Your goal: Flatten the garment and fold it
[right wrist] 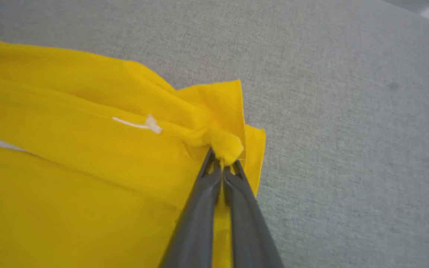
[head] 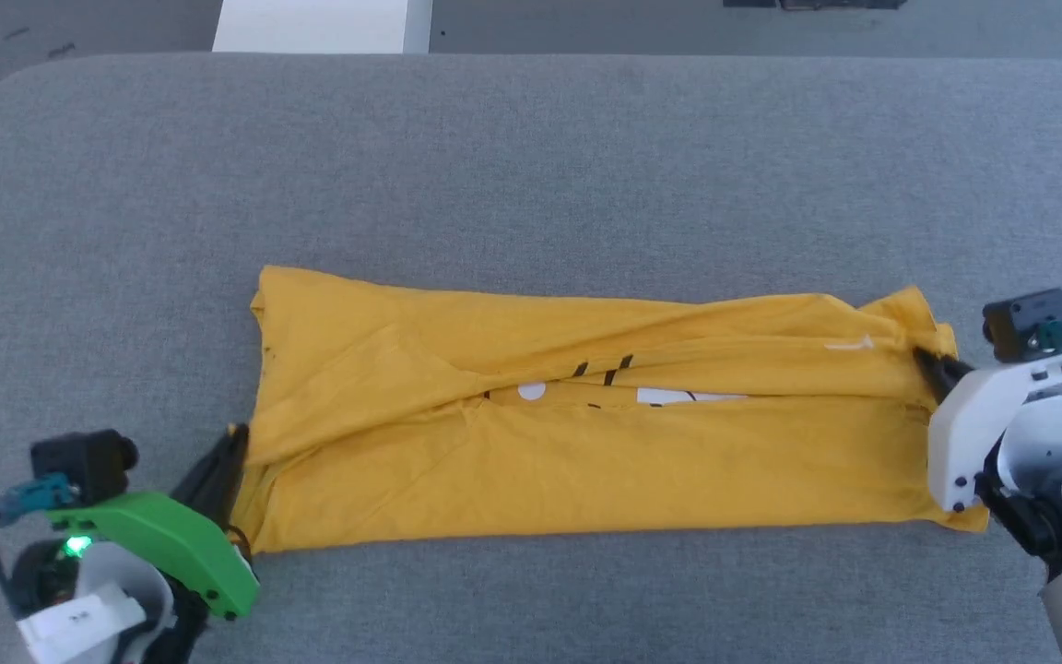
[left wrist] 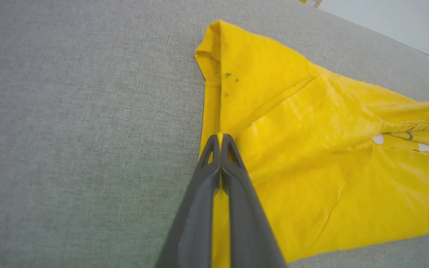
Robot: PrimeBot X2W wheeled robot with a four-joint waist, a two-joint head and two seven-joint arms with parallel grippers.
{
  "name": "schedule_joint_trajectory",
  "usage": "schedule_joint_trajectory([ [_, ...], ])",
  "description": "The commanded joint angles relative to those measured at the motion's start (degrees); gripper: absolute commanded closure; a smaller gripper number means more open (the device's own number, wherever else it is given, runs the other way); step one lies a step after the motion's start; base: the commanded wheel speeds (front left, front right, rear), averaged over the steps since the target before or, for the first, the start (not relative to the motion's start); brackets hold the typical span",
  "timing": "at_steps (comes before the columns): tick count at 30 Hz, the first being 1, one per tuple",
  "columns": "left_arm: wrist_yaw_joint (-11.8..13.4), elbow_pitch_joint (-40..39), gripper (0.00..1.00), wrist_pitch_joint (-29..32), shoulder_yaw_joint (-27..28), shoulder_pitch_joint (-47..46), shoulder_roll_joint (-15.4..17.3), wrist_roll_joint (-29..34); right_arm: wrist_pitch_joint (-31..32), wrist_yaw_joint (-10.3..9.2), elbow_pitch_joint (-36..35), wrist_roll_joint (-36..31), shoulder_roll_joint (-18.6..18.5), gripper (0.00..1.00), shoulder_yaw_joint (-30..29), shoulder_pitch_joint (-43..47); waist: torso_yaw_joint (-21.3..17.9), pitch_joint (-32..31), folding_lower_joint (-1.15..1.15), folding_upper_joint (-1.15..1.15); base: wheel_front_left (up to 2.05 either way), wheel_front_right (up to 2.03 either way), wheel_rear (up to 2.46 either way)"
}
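The mustard-yellow garment [head: 586, 433] lies folded lengthwise into a long band across the grey surface, with a slit along its middle showing white patches and black stripes of the print. My left gripper [head: 234, 441] is shut on the garment's left edge, near the front corner; in the left wrist view the gripper [left wrist: 221, 138] pinches yellow cloth [left wrist: 311, 156] between its dark fingers. My right gripper [head: 926, 358] is shut on the right end of the garment, and in the right wrist view the gripper [right wrist: 222, 163] holds a small bunched tuft of the cloth [right wrist: 88, 167].
The grey padded table [head: 531, 166] spreads wide behind and in front of the garment. A white block [head: 319, 26] stands beyond the far edge at the left. Dark floor lies past the table's rounded far left corner.
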Motion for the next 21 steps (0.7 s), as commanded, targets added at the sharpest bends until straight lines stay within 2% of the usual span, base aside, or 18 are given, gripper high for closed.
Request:
schedule_joint_trajectory([
  [1, -1.1, 2.45, 1.0, 0.63, -1.27, 0.29, -1.03, -0.49, 1.55, -0.08, 1.97, -0.45, 0.1, 1.0, 0.87, 0.78, 0.15, 0.79, 0.01, 0.0, 0.0, 0.0, 0.0],
  [5, -1.71, 5.71, 1.0, 1.93, -2.89, 0.29, -1.47, -0.54, 3.06, -0.08, 4.39, -0.13, 0.69, 1.0, 1.46, 0.82, 0.1, 0.83, 0.01, 0.0, 0.0, 0.0, 0.0],
  [6, -1.8, 6.44, 1.0, 2.33, -3.21, 0.37, -1.7, -0.78, 3.68, -0.08, 4.96, 0.27, 0.94, 0.91, 1.46, 0.95, 0.09, 0.69, 0.01, 0.0, 0.0, 0.0, 0.0],
  [7, -1.68, 7.35, 1.0, 2.74, -3.48, 0.47, -2.02, -1.04, 4.38, -0.08, 5.59, 0.96, 1.19, 0.64, 1.5, 1.15, 0.11, 0.38, 0.01, 0.0, 0.0, 0.0, 0.0],
  [8, -1.64, 7.94, 0.78, 2.91, -3.66, 0.52, -2.22, -1.15, 4.84, -0.08, 5.9, 1.47, 1.3, 0.0, 1.5, 1.33, 0.12, 0.14, 0.01, 0.0, 0.0, 0.0, 0.0],
  [9, -1.56, 8.61, 0.48, 2.95, -3.74, 0.59, -2.49, -1.33, 5.47, -0.08, 6.18, 2.1, 1.48, 0.0, 1.22, 1.64, 0.14, -0.28, 0.01, 0.0, 0.0, 0.0, 0.0],
  [10, -1.56, 9.03, 0.0, 2.95, -3.82, 0.64, -2.66, -1.43, 5.85, -0.08, 6.2, 2.52, 1.59, 0.0, 0.89, 1.92, 0.18, -0.6, 0.01, 0.0, 0.0, 0.0, 0.0],
  [14, -1.6, 9.3, 0.0, 0.6, -3.15, 0.91, -3.82, -1.79, 6.81, -0.08, 4.27, 3.85, 2.49, 0.0, -1.94, 4.13, 0.55, -2.45, 0.01, 0.0, 0.0, 0.0, 0.0],
  [21, -0.12, 7.04, 0.0, -11.74, -0.75, -0.68, -5.74, 3.23, 4.9, -0.08, -4.55, 4.73, 5.93, 0.0, -9.06, 9.91, 1.55, -4.64, 0.01, 0.0, 0.0, 0.0, 0.0],
])
